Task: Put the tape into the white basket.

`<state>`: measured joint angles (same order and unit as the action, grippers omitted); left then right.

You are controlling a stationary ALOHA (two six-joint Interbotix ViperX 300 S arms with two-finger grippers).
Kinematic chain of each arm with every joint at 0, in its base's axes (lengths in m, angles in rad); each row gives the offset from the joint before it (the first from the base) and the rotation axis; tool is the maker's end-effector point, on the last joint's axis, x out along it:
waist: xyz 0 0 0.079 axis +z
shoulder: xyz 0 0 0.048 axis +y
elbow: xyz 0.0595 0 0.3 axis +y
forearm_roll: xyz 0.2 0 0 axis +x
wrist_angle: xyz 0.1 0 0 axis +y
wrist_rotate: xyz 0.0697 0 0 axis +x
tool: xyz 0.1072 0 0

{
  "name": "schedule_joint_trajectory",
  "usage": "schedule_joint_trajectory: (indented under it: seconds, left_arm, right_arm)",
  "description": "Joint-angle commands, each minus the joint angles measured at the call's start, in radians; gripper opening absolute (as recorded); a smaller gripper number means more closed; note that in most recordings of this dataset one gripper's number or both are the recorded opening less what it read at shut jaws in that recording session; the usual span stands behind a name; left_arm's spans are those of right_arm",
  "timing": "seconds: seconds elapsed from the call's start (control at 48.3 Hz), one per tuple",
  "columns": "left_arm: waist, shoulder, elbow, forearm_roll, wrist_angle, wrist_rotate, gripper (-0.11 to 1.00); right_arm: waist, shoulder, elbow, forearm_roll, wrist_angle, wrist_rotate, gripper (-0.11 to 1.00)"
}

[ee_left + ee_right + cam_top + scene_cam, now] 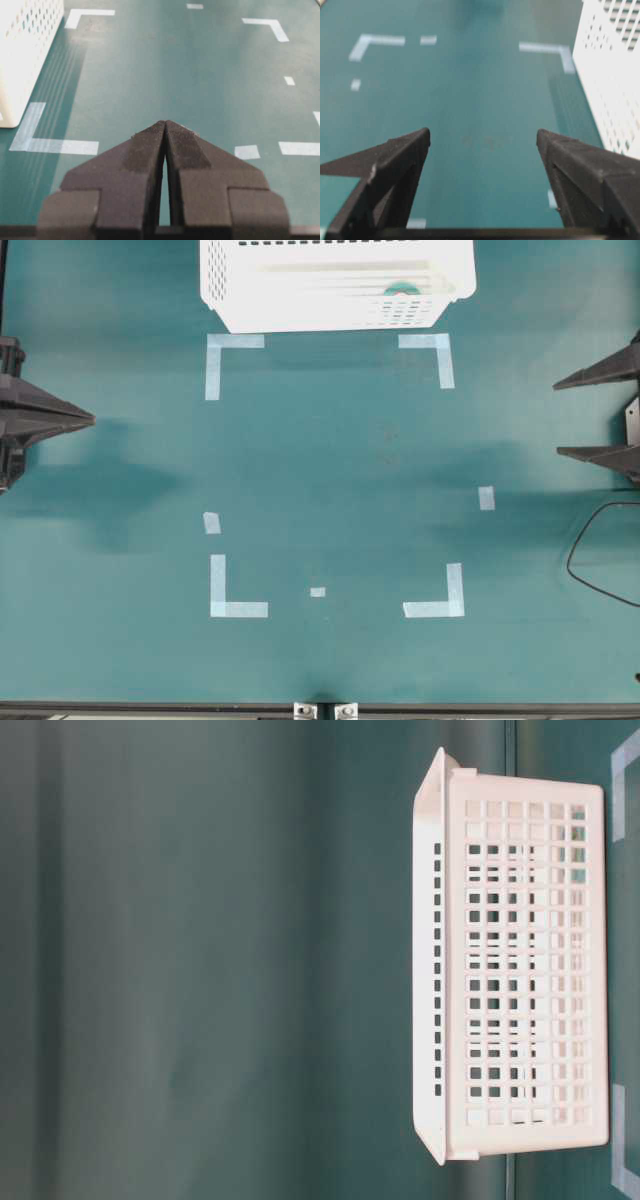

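Observation:
The white basket (330, 315) stands at the far middle of the green table; its slotted side takes up the right part of the table-level view (520, 970). The tape (400, 287), a small teal ring, lies inside the basket near its right front corner. My left gripper (88, 420) rests at the table's left edge, shut with nothing in it; its wrist view shows the tips (165, 122) pressed together, the basket (25, 45) ahead on the left. My right gripper (558, 419) sits at the right edge, open and empty (483, 136), with the basket (615, 75) to its right.
Pale-blue L-shaped corner marks (235, 350) (432, 355) (235, 592) (440, 598) frame the middle of the table, with small strips (486, 497) (212, 523) (318, 592) among them. A black cable (590, 550) loops at the right edge.

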<state>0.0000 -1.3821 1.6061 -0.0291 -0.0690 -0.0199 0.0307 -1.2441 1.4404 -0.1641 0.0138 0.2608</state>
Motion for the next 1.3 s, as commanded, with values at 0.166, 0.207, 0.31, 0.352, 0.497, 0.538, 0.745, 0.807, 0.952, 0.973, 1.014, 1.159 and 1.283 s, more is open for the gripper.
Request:
schedule_joint_trajectory:
  seconds: [0.166,0.207,0.31,0.352,0.497,0.538,0.745,0.807,0.952,0.973,1.014,1.159,1.283]
  left_arm:
    - [0.005,0.008,-0.014,0.0,-0.003,0.003,-0.11]
    - [0.005,0.008,-0.014,0.0,-0.003,0.003,-0.11]
    - [0.006,0.008,-0.014,0.002,-0.003,0.003,-0.11]
    - [0.008,0.008,-0.014,0.002,-0.003,0.003,-0.11]
    - [0.026,0.008,-0.017,0.002,0.009,0.003,-0.11]
    - [0.032,0.008,-0.018,0.002,0.015,0.002,-0.11]
    - [0.046,0.008,-0.025,0.002,0.037,-0.002,-0.11]
    - [0.044,0.008,-0.025,0.002,0.041,-0.002,-0.11]
    - [0.044,0.006,-0.026,0.002,0.048,-0.002,-0.11]
    - [0.044,0.005,-0.025,0.002,0.048,-0.002,-0.11]
    - [0.044,0.002,-0.025,0.003,0.048,-0.002,-0.11]
    - [0.044,-0.011,-0.023,0.002,0.054,-0.002,-0.11]
    - [0.044,-0.021,-0.023,0.002,0.06,0.002,-0.11]
  right_arm:
    - [0.0,0.018,0.061,-0.002,-0.015,0.018,0.93]
    - [0.0,0.021,0.067,0.0,-0.023,0.031,0.93]
    - [0.002,0.026,0.083,0.0,-0.034,0.074,0.93]
    - [0.0,0.029,0.089,-0.002,-0.034,0.091,0.93]
    - [0.0,0.043,0.109,-0.002,-0.034,0.146,0.93]
    - [0.0,0.046,0.11,-0.002,-0.032,0.158,0.93]
    - [-0.002,0.048,0.112,-0.002,-0.02,0.181,0.93]
    - [-0.006,0.046,0.104,-0.002,-0.011,0.179,0.93]
    - [-0.006,0.044,0.107,-0.003,0.0,0.178,0.93]
    - [-0.006,0.044,0.109,-0.003,-0.003,0.176,0.93]
    - [-0.006,0.04,0.114,-0.006,-0.009,0.176,0.93]
    - [-0.006,0.037,0.127,-0.017,-0.034,0.178,0.93]
    - [-0.006,0.037,0.144,-0.041,-0.078,0.178,0.93]
